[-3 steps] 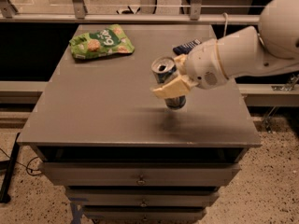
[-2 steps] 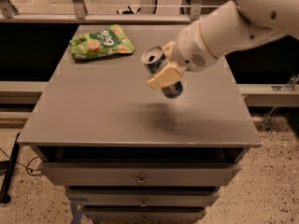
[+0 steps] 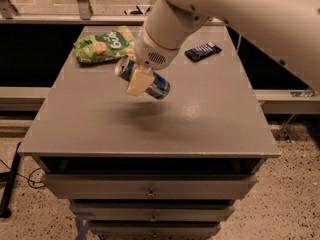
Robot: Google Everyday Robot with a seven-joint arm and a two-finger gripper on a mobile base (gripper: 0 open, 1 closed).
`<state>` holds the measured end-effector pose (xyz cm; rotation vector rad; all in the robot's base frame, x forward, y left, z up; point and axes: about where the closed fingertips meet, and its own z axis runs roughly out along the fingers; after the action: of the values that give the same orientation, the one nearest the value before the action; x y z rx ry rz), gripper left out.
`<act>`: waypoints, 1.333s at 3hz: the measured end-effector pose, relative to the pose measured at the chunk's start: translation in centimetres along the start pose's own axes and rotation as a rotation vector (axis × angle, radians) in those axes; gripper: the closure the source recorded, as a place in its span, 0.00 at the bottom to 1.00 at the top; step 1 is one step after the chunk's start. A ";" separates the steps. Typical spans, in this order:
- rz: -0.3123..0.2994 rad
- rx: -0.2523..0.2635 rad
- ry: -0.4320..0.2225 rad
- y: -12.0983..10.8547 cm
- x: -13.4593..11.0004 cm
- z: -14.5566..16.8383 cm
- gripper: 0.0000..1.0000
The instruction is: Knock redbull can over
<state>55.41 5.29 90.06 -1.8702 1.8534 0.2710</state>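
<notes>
The redbull can (image 3: 160, 86) is blue and silver and lies steeply tilted, almost on its side, with its silver top (image 3: 122, 66) pointing left and up. It hangs a little above the grey table (image 3: 210, 119), with a shadow on the top beneath it. My gripper (image 3: 140, 83) comes down from the large white arm (image 3: 170, 19) at the upper right and is shut on the can's middle. One cream finger (image 3: 138, 82) crosses the front of the can; the other is hidden behind it.
A green snack bag (image 3: 102, 44) lies at the table's back left. A small dark blue wrapper (image 3: 202, 50) lies at the back right. Drawers (image 3: 150, 186) sit below the front edge. A rail and dark gap run behind the table.
The arm has swung left and toward the table's middle with the can in its grip. The can has tipped from a slight lean to nearly sideways.
</notes>
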 end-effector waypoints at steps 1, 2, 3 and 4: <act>-0.055 -0.011 0.156 -0.9 -0.2 3.8 1.00; -0.082 -0.015 0.254 -1.7 -0.6 6.2 0.82; -0.079 -0.039 0.277 -2.2 -1.4 7.1 0.58; -0.084 -0.073 0.266 -1.9 -2.5 7.6 0.36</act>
<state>58.56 11.01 85.09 -2.1140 1.9506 0.0636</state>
